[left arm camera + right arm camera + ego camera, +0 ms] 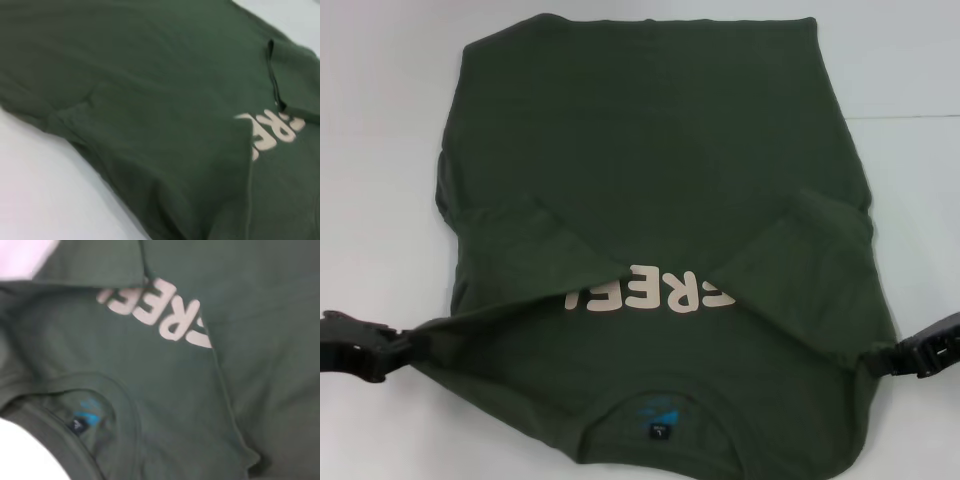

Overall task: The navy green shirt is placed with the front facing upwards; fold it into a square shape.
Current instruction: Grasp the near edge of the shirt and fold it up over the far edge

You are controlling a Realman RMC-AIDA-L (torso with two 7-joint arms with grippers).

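the navy green shirt (660, 180) was seen spread on the white table (380, 120), front side up, with the round collar (658, 412) at the near edge closest to the robot and the hem at the far side. both short sleeves had been folded inward over the chest, so that the left sleeve (535, 250) and the right sleeve (790, 240) left a gap between them and covered the upper part of the cream letters (650, 296) (only their lower part was left showing between the flaps). a small dark label (660, 430) with a blue mark was seen inside the collar. the left gripper (405, 345) was placed at the shirt's near left corner, at the shoulder, and was closed on a pinch of the green cloth, which was drawn into a point toward it. the right gripper (890, 360) was placed at the near right shoulder and was likewise clamped on the fabric edge, the cloth there being gathered toward it. in the left wrist view the shirt (150, 100) was shown lying flat with a sleeve edge over part of the letters (272, 132). in the right wrist view the collar (107, 405), the label (82, 421) and the partly covered letters (160, 312) were shown, with no fingers visible.
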